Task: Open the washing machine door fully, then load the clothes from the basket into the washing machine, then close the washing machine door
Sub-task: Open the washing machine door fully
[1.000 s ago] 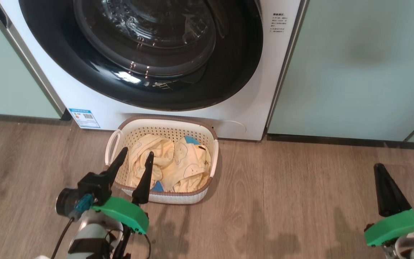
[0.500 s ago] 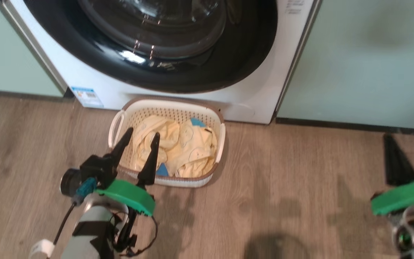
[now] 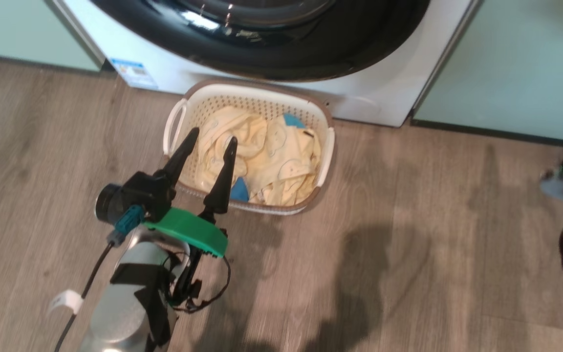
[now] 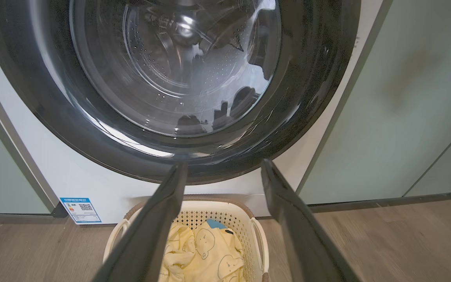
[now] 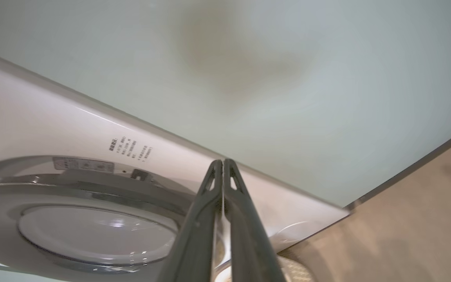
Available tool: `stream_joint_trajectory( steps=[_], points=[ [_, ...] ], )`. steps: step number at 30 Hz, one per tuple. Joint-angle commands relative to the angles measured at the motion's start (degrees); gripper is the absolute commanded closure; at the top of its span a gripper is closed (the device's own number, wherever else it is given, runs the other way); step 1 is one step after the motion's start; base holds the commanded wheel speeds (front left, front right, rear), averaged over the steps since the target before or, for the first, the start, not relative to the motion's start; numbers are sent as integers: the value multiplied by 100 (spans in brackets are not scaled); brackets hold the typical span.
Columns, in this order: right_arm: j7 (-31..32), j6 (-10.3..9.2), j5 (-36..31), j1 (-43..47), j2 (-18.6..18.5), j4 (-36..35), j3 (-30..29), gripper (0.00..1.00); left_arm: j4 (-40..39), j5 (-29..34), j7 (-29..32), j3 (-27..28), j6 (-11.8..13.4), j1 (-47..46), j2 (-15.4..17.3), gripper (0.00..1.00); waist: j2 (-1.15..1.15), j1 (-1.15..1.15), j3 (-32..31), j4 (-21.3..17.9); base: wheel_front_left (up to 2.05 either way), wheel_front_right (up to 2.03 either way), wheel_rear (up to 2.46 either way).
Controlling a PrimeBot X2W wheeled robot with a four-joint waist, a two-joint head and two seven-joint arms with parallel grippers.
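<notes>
While one basket (image 3: pixel 257 88) holds clothes (image 3: pixel 271 156), one black door (image 3: pixel 311 58), two white handles (image 3: pixel 331 146)

You have one washing machine (image 4: pixel 123 192), one door (image 4: pixel 311 98), one basket (image 3: pixel 262 105) just beyond the fingers of the left gripper (image 3: pixel 213 135), two white handles (image 3: pixel 173 131) on it, one tangled heap of clothes (image 3: pixel 281 161), and one right gripper (image 5: pixel 224 161)

The basket (image 3: pixel 329 146) is open-topped, its clothes (image 3: pixel 271 161) reachable from above; just behind it, the shut washing machine door (image 3: pixel 359 49) blocks entry.
</notes>
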Motion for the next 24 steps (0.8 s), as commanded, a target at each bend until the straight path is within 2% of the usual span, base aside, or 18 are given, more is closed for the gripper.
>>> stream_joint_trajectory(
  steps=[1,5,9,14,24],
  points=[
    [271,-16,440,-352,-34,-107,33,100,-215,-42,-36,127,27,-219,68,0,0,-1,153,110,0,0,0],
    [1026,-16,1583,-914,45,234,-207,100,-219,-86,-36,31,51,-333,68,0,0,-1,298,213,0,0,0],
    [1643,-16,2241,-1481,114,654,-294,100,-225,-127,-36,-65,81,-433,68,0,0,-1,412,307,0,0,0],
    [2155,-16,2640,-2113,211,1052,-175,100,-239,-179,-36,-162,127,-503,68,0,0,-1,517,394,0,0,0],
    [2571,-16,3065,-3220,294,1721,139,100,-229,-305,-36,-296,169,-616,68,0,0,-1,693,551,0,0,0]
  ],
)
